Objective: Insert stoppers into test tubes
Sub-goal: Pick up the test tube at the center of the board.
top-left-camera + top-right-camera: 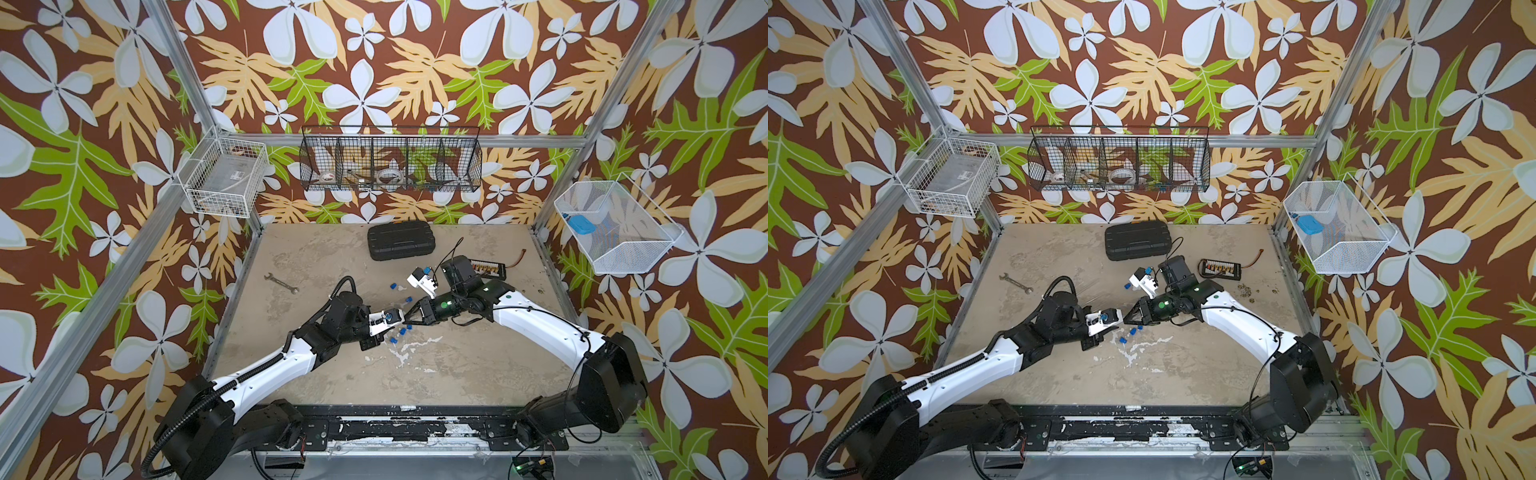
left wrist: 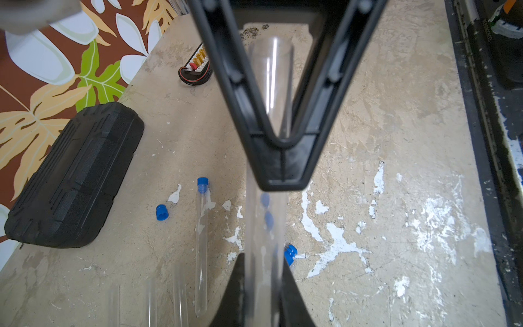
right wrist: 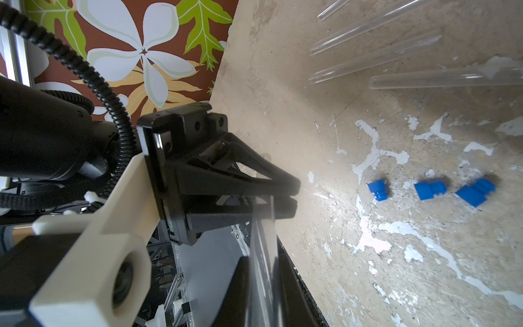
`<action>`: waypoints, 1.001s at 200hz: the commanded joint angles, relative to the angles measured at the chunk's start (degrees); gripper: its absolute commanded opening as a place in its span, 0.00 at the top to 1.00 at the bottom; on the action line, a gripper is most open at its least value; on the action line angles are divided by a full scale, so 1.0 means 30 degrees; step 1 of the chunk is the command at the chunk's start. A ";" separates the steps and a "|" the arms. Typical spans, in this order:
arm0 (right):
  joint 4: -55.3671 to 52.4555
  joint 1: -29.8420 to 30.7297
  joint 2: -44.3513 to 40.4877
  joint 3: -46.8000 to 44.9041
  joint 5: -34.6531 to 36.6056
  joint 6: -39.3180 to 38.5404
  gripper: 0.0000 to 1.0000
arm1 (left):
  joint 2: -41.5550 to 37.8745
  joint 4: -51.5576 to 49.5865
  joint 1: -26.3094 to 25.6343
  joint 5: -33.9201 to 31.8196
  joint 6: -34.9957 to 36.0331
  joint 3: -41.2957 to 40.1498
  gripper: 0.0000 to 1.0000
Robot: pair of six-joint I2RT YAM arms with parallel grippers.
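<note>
Looks like a hand-over in mid-air above the table (image 1: 457,353). Shows the left gripper (image 3: 294,196) pressed together on one clear test tube (image 2: 263,226) and the right gripper (image 2: 283,181) pinching the same tube a little further along. Treat this as a shared grip: avoid any pull, twist or lift from either side during the double clamp, or risk bending and cracking thin clear walls. Pick one side to hold on to the tube, ease only the other side apart, then draw that side back straight along the tube's axis. Cannot tell the open end for certain through the blur; seems to be the end poking past the right gripper's fingers, so check before letting go and leave that mouth sticking out clear of the holding grip. Then go for one of the three loose stoppers (image 3: 430,190) lying in a row on the table nearby, not the seated stopper (image 2: 202,184) already plugging a tube. Take it by the wide head, aim the narrow plug at the mouth, line up both axes, and push straight and gently. Steer clear of the bare tubes (image 3: 376,56) lying near; likely to roll at a touch.
</note>
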 commanded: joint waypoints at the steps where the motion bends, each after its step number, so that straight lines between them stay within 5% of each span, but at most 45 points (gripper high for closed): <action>1: 0.0143 0.0016 -0.0125 0.0137 -0.0542 0.0034 0.80 | -0.0177 0.0307 -0.0003 -0.0264 0.0119 0.0027 0.98; 35: 0.0087 -0.0109 -0.0403 0.0587 -0.0154 0.0050 0.57 | -0.0339 0.0432 0.0020 -0.0414 -0.0365 -0.0069 1.00; 61: 0.0548 -0.0921 -0.1311 0.0625 0.0460 0.0146 0.51 | -0.0394 0.0563 0.0000 -0.1023 -0.1454 -0.0180 1.00; 137: -0.0547 -0.2168 -0.3384 -0.1550 0.8291 -0.6493 0.58 | -0.0950 0.1947 0.1473 -0.4154 -0.5967 -0.1117 1.00; 164: -0.0261 -0.0687 -0.2798 -0.1965 1.1298 -0.5836 0.59 | -0.0969 0.2006 0.2216 -0.4928 -0.7420 -0.1155 1.00; 200: 0.0077 0.1110 -0.0790 -0.2046 1.3764 -0.1299 0.62 | -0.1024 0.2093 0.2223 -0.5327 -0.8330 -0.1352 1.00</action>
